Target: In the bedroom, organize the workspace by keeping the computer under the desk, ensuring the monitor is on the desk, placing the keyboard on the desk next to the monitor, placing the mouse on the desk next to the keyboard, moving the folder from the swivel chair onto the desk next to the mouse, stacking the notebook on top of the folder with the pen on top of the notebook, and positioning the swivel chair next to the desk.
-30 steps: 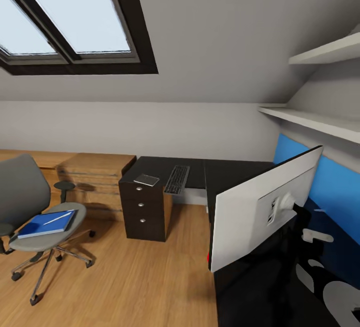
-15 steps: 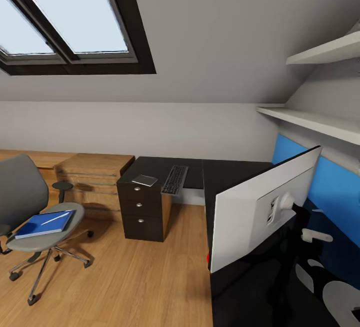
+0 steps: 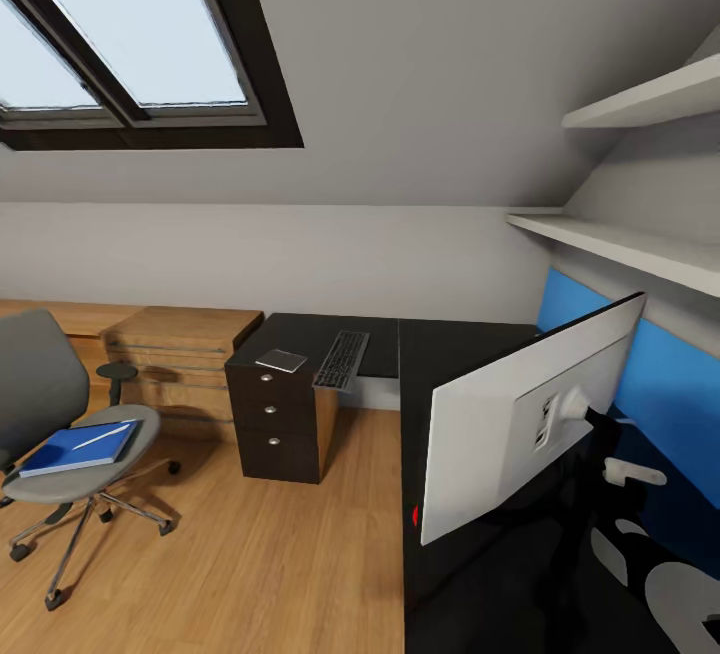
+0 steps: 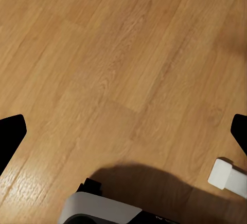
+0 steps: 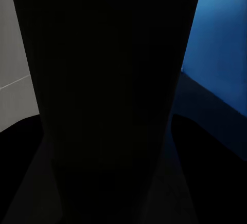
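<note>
The monitor (image 3: 520, 424) hangs tilted over the black desk (image 3: 440, 349), its pale back towards me. My right gripper is behind it by the stand, and the right wrist view is dark with the stand close up. On the desk's far wing lie the keyboard (image 3: 341, 361) and the notebook (image 3: 281, 361). The swivel chair (image 3: 45, 389) stands on the floor at left, carrying the blue folder (image 3: 72, 448) with the pen (image 3: 103, 436) on it. My left gripper (image 4: 125, 131) is open over bare floor. Mouse and computer are out of view.
A dark three-drawer unit (image 3: 280, 419) carries the desk's left end. A low light-wood cabinet (image 3: 180, 349) sits beyond it by the wall. White shelves (image 3: 620, 244) and a blue panel (image 3: 680, 404) run along the right wall. Wood floor (image 3: 260, 554) lies open between chair and desk.
The whole view has shifted: chair, drawers and desk slid left as the camera moved. The monitor kept its place in the picture, travelling with me.
</note>
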`<state>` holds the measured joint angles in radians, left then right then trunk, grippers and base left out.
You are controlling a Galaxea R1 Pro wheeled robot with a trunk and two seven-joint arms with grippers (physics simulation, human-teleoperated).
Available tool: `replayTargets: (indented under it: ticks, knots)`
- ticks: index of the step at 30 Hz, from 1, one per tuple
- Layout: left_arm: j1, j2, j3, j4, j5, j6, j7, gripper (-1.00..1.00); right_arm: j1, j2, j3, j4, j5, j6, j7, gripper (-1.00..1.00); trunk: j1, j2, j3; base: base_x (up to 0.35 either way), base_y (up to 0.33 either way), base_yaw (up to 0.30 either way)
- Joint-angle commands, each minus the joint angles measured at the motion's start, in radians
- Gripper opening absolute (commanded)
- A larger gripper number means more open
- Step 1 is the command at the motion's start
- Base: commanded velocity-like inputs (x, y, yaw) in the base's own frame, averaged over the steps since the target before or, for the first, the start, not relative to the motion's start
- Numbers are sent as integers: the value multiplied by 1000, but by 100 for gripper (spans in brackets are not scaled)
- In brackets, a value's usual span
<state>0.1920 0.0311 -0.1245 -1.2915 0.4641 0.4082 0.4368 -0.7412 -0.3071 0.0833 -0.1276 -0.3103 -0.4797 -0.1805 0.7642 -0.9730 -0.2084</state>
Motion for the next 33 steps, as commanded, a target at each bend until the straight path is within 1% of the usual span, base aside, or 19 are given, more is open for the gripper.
replayTargets:
  ticks: [1,4,9,20,26,33]
  knots:
    - [0,1,-3,-2,10,1,10,100,-1,0,13,-1,0,-2,-5,-100,0,-1,-1,0,-3,0]
    - [0,1,-3,-2,10,1,9,100,-1,0,14,0,0,-2,-5,-100,0,-1,-1,0,-42,0]
    - [0,1,-3,-2,10,1,9,100,-1,0,13,-1,0,-2,-5,-100,0,-1,-1,32,-185,0]
    - [0,0,-3,-2,11,1,9,100,-1,0,15,-1,0,-2,-5,-100,0,-1,-1,6,-13,0]
    - [0,1,-3,-2,11,1,8,100,-1,0,15,-1,0,-2,-5,-100,0,-1,-1,161,-83,0]
    - [0,1,-3,-1,12,2,9,100,-1,0,14,-1,0,-2,-5,-100,0,-1,-1,30,-16,0]
